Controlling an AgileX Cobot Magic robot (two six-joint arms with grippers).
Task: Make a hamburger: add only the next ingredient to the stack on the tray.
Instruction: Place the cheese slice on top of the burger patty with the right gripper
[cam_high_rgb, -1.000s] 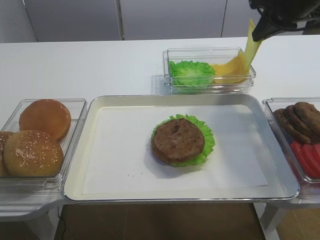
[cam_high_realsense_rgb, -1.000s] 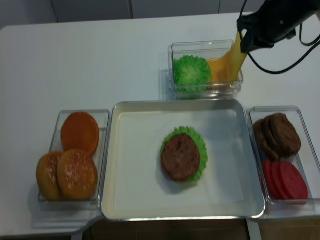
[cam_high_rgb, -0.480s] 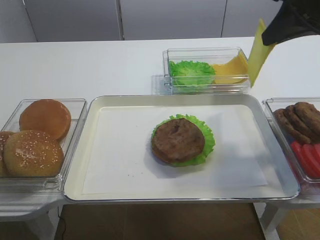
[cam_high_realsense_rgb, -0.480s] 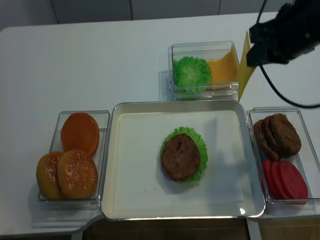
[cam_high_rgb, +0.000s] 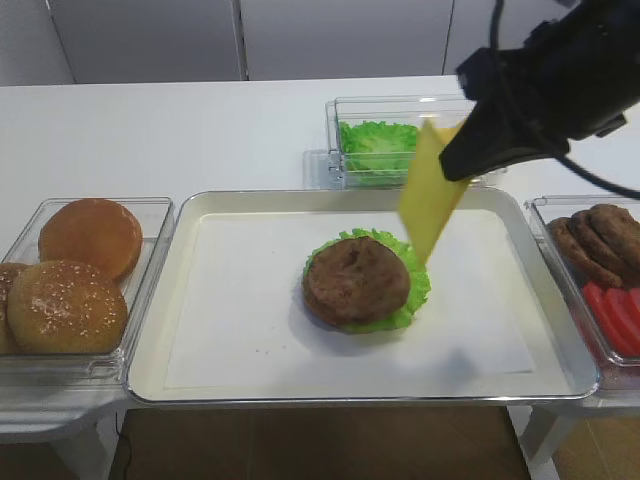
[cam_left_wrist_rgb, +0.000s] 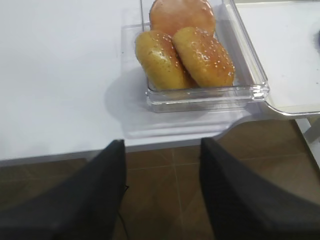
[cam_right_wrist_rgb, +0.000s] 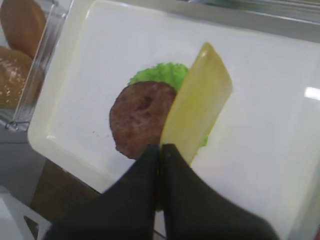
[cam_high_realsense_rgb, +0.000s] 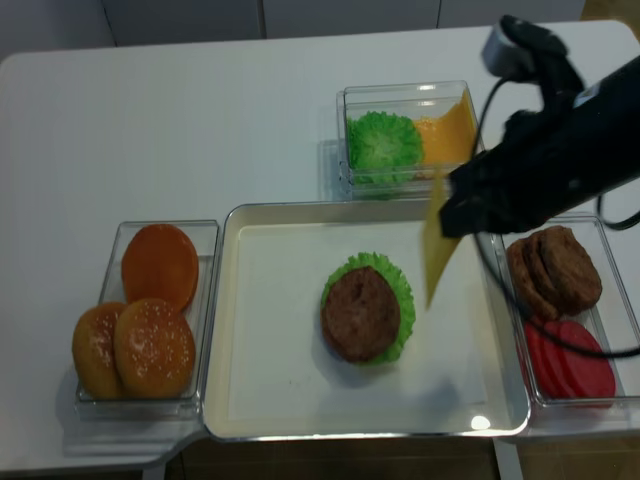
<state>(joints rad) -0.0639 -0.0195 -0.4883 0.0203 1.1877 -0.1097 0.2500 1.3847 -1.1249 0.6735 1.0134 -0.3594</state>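
Overhead, right gripper (cam_right_wrist_rgb: 160, 150) jaws pinch the cheese slice (cam_right_wrist_rgb: 197, 105) shut.

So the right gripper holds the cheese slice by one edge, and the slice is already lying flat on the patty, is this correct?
Not quite. The right gripper does hold the cheese slice by one edge, but the slice is not lying flat on the patty. It hangs tilted in the air above the tray, beside the patty's right side. The exterior high view shows this.

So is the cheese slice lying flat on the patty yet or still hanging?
Hanging: the cheese slice dangles on edge from the shut right gripper, above the tray beside the patty.
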